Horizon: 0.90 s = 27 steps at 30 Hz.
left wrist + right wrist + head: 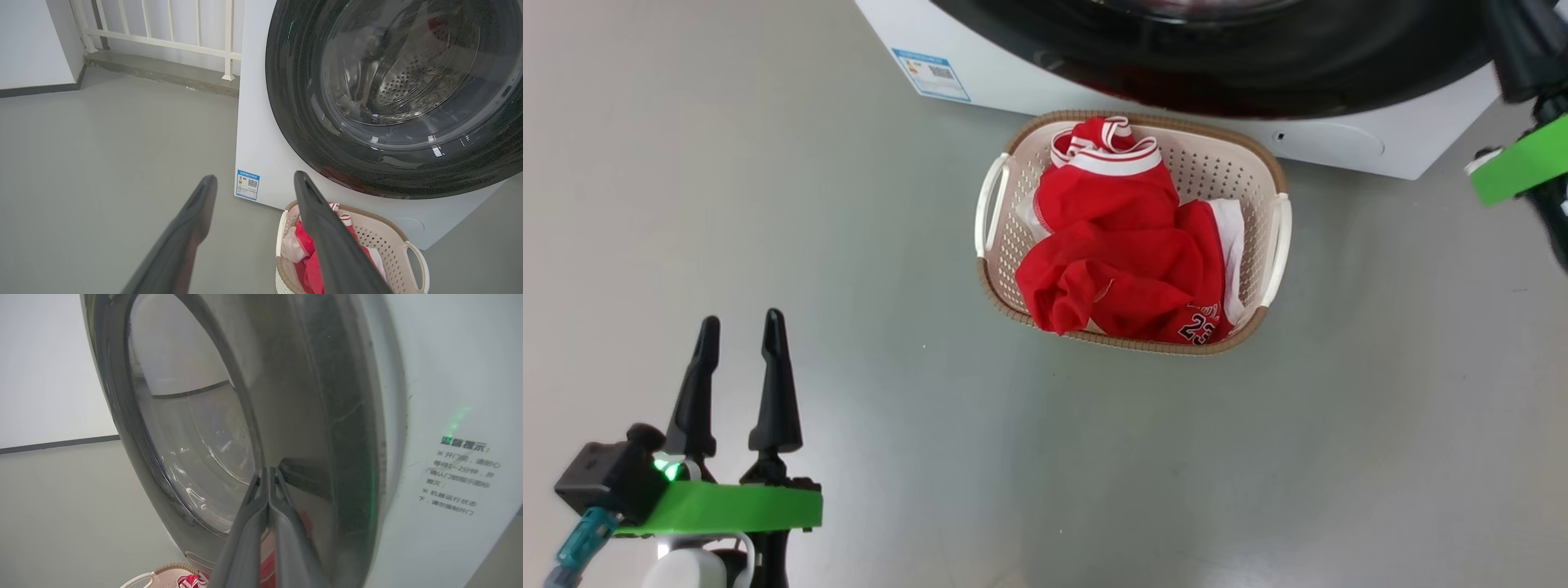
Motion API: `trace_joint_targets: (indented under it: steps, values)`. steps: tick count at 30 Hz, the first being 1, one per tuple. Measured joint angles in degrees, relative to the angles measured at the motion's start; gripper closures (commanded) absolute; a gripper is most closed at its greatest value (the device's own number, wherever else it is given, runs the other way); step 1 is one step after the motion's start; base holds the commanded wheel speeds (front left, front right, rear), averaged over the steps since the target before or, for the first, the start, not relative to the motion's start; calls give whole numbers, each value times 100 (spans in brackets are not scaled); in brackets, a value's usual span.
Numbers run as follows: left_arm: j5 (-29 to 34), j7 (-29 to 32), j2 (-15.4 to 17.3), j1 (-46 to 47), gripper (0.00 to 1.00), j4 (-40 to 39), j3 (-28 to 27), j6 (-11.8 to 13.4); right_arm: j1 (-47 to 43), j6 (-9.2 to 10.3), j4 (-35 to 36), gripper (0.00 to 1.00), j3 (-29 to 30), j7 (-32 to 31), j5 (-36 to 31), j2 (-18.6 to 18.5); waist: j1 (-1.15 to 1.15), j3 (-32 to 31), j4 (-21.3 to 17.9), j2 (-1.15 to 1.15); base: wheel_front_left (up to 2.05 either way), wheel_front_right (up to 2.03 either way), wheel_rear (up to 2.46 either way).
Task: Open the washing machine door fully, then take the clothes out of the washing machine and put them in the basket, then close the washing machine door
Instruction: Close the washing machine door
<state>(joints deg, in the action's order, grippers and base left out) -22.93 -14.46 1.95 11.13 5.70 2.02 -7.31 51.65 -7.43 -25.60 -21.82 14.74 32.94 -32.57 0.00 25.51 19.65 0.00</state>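
Two steps judged done, the third nearly: clothes (pixel 1127 261) lay heaped in the basket (pixel 1217 171) at 6 o'clock of the washing machine (pixel 1339 143), door (pixel 392 102) still ajar, right gripper (pixel 268 470) pinched together empty at its rim, left gripper (pixel 742 318) spread wide, empty.

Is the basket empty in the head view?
No, the basket holds the red clothes, heaped up to its rim.

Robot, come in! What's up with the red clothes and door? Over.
Left gripper open, empty. Right gripper shut, tips at round glossy black door, which looks slightly open. Bright red clothes in cream perforated plastic basket. Nothing blocking.
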Motion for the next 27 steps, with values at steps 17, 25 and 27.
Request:
trace_joint_targets:
  steps: [17,25,27]
  values:
    - [-45,0,-22,123,0,10,22,0,784,-49,-558,100,85,0,-16,-102,0,164,85,0,0,0,0]
    - [-44,0,-22,123,0,31,13,0,711,-46,-560,100,213,1,-62,-27,0,60,23,0,0,0,0]
    - [-44,0,-22,123,0,41,10,0,694,-46,-584,100,224,1,-62,-12,0,36,11,0,0,0,0]
